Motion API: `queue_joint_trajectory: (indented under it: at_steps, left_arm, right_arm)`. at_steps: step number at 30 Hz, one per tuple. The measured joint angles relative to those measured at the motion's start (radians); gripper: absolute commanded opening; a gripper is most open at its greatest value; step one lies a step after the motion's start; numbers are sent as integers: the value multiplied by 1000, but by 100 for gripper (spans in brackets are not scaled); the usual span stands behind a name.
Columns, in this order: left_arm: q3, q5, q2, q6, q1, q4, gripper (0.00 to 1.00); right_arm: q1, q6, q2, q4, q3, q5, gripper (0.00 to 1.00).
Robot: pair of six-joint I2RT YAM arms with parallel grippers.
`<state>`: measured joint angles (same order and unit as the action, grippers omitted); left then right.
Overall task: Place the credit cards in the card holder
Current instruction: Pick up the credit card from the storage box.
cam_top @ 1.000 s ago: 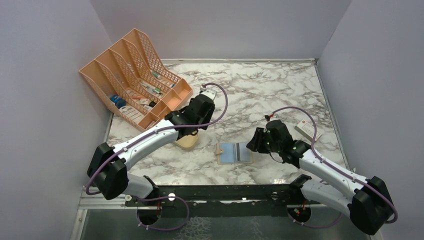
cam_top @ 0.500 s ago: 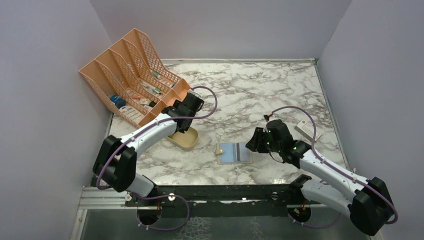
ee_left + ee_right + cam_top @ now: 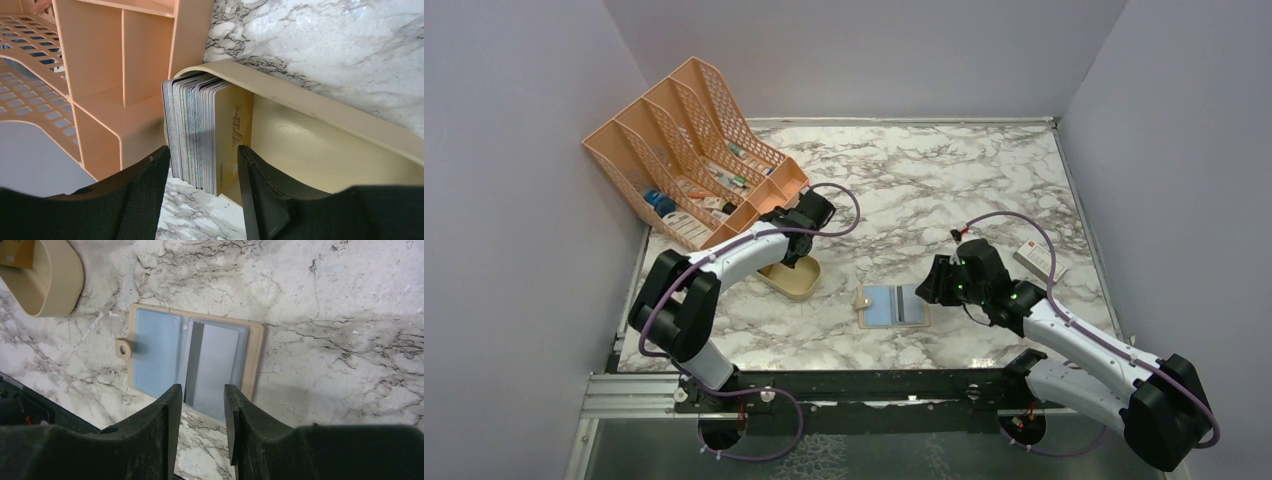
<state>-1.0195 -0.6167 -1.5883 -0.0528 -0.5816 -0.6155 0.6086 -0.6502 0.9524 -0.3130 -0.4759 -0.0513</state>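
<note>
Marble table [image 3: 984,180] | my left pincer [image 3: 201,150] open, jaws flanking cards [image 3: 195,120] upright in dish [image 3: 325,115], centre-left | right pincer [image 3: 202,390] open, empty, above holder [image 3: 150,355] spread mid-frame | I'd pinch only one outer card.

Cards [image 3: 197,135] stacked upright — holder [image 3: 894,306] open, flat

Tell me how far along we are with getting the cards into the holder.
Early. Done: the card holder lies open, one card seemingly already in a pocket. In hand: the left hand straddles the card stack standing in the beige dish, jaws open, nothing lifted; the right hand hovers open at the holder's edge. Left: pulling cards and slotting them in.
</note>
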Motion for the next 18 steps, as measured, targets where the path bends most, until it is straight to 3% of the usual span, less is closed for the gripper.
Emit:
queue_joint_trajectory:
  at_steps: [6,12,18]
  left_arm:
    - [0,-22,-36,2,3,-2,52]
    - [-8,-41,-71,0,4,-27,43]
    - [-33,-49,-71,0,3,-46,41]
  right_arm:
    - [0,2,0,0,0,0,37]
    - [0,11,-13,0,-6,0,37]
    - [0,17,-15,2,-15,0,37]
